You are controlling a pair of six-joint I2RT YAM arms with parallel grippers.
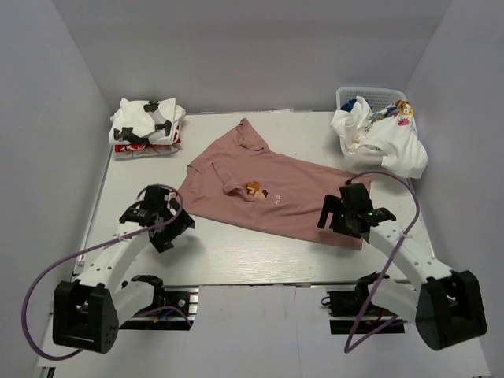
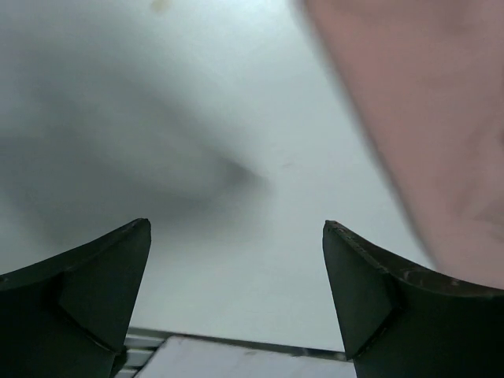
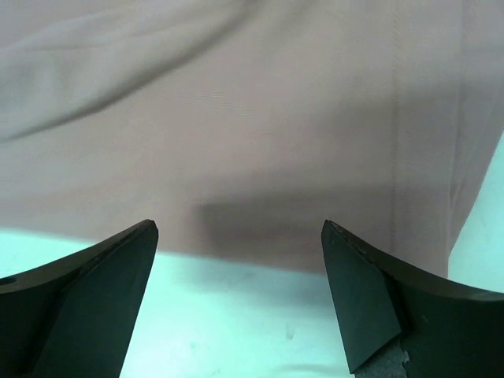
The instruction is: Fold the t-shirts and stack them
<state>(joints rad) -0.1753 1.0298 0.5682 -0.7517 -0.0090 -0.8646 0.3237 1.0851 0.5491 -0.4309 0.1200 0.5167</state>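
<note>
With my left hand (image 1: 173,227) and right hand (image 1: 343,222) both wide and empty, I judged the pink t-shirt's (image 1: 272,187) near edge needed pinching flat against the tabletop (image 1: 236,256).

Pink t-shirt (image 1: 299,197) print seemingly illegible

Pink t-shirt (image 1: 291,193): soft matt cloth; table (image 1: 236,252): smooth white surface.

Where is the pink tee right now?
Top view: the pink tee lies spread out mid-table, between the folded stack at the far left and the basket at the far right.
</note>
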